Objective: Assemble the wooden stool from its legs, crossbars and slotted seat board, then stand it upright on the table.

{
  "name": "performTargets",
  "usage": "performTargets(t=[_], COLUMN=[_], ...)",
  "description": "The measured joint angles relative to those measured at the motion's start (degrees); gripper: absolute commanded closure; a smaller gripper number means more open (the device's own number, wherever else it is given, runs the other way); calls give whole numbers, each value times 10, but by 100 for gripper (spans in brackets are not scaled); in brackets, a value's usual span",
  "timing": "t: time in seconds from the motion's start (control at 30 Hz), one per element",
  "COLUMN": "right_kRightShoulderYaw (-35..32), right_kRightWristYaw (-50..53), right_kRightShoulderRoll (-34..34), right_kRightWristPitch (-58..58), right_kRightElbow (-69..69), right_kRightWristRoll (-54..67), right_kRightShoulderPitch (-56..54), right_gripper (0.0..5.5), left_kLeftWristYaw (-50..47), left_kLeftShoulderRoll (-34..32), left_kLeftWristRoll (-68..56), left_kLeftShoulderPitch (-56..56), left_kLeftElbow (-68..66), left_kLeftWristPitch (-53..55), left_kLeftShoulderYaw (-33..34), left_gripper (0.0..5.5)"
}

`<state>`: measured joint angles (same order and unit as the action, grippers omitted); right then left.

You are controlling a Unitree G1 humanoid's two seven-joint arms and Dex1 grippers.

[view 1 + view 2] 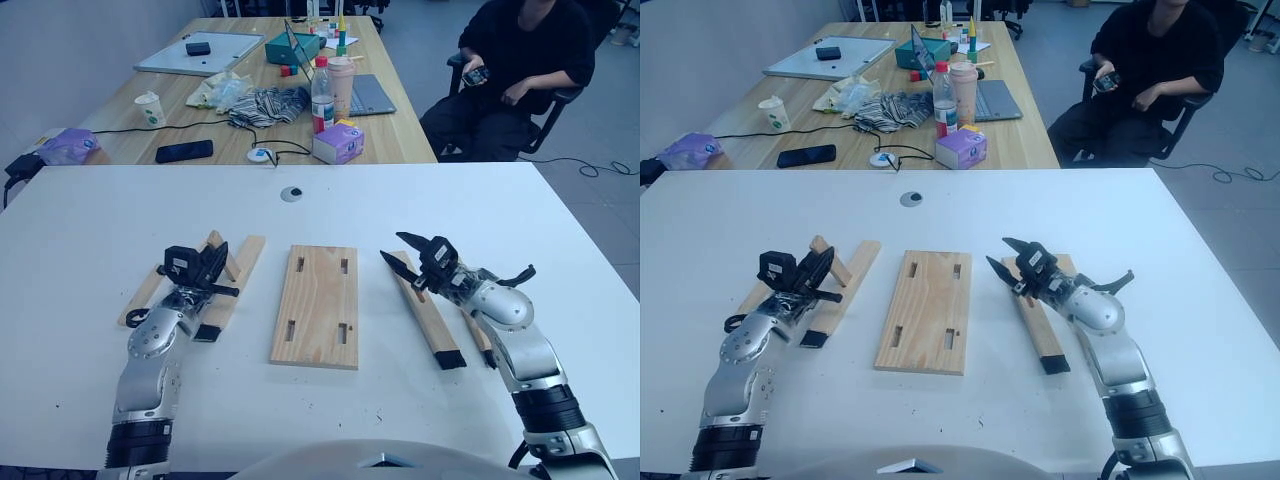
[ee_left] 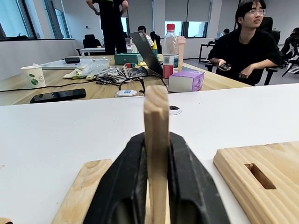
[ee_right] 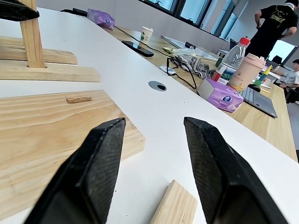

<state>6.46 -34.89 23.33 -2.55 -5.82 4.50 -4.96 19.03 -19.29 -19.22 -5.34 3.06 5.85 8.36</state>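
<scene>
Gripping a crossbar (image 2: 156, 107), left hand (image 2: 156, 142) clamps tight in wrist view; right hand (image 3: 154, 123) gapes, seemingly empty.

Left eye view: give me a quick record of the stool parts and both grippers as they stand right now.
seat: pale wooden slotted seat board, flat mid-way across the white table, slots empty
left gripper: shut on thin wooden crossbar, held upright on a flat wooden leg
right gripper: open, over a black-tipped wooden leg, holding nothing
stool: unassembled
</scene>
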Motion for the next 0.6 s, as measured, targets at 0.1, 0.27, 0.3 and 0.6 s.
performTargets(t=[0.1, 0.27, 0.3, 0.6], right_kRightShoulderYaw=[2, 3, 2, 2], right_kRightWristYaw=[0, 1, 1, 20], right_kRightShoulderRoll=[0, 0, -1, -2], right_kRightWristPitch=[4, 6, 6, 6], right_kRightElbow=[4, 7, 3, -7], right_kRightWristRoll=[0, 0, 1, -1], right_kRightShoulderPitch=[0, 3, 3, 19], right_gripper=[319, 319, 319, 319], left_kLeftWristYaw=[1, 3, 4, 68], left_kLeftShoulderRoll=[2, 0, -12, -124], left_kLeftWristRoll=[0, -23, -24, -24], left_kLeftShoulderPitch=[-7, -32, -24, -41], left_kLeftElbow=[-13, 60, 74, 118], left_kLeftWristPitch=[29, 143, 158, 337], left_kLeftShoulderYaw=[-1, -12, -8, -15], left_gripper=[449, 379, 364, 228])
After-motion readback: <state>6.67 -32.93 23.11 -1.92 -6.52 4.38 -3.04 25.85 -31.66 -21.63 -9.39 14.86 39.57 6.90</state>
